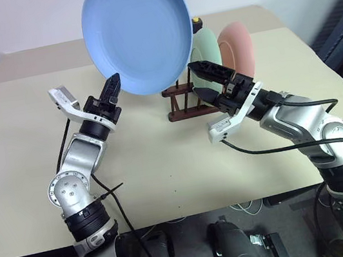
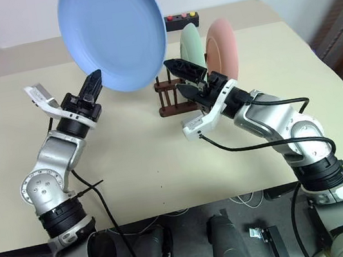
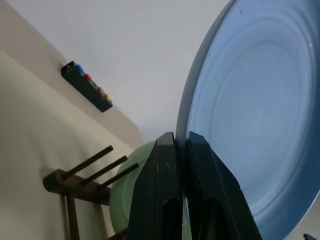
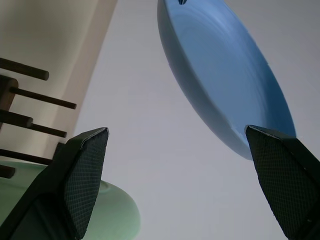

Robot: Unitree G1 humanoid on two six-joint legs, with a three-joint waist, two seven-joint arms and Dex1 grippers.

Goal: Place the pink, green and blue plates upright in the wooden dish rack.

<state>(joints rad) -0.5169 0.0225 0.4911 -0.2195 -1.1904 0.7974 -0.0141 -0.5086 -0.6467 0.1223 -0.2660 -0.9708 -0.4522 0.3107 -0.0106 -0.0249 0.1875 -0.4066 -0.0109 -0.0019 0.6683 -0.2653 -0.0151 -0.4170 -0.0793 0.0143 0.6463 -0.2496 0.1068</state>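
My left gripper point(image 1: 113, 80) is shut on the lower left rim of the blue plate point(image 1: 137, 33) and holds it up, tilted, above the table in front of the rack. In the left wrist view the two fingers point(image 3: 167, 165) pinch the plate's edge point(image 3: 250, 125). The green plate point(image 1: 207, 50) and the pink plate point(image 1: 237, 46) stand upright side by side in the wooden dish rack point(image 1: 178, 106). Just right of the blue plate, in front of the green one, my right gripper point(image 1: 195, 79) is open and holds nothing. Its wrist view shows the blue plate point(image 4: 225, 85) ahead.
A small black box with coloured buttons point(image 2: 181, 17) lies at the back of the beige table point(image 1: 165, 168), behind the rack. Bare rack pegs point(image 4: 30, 95) stand free on the near side of the green plate. Cables run along both arms.
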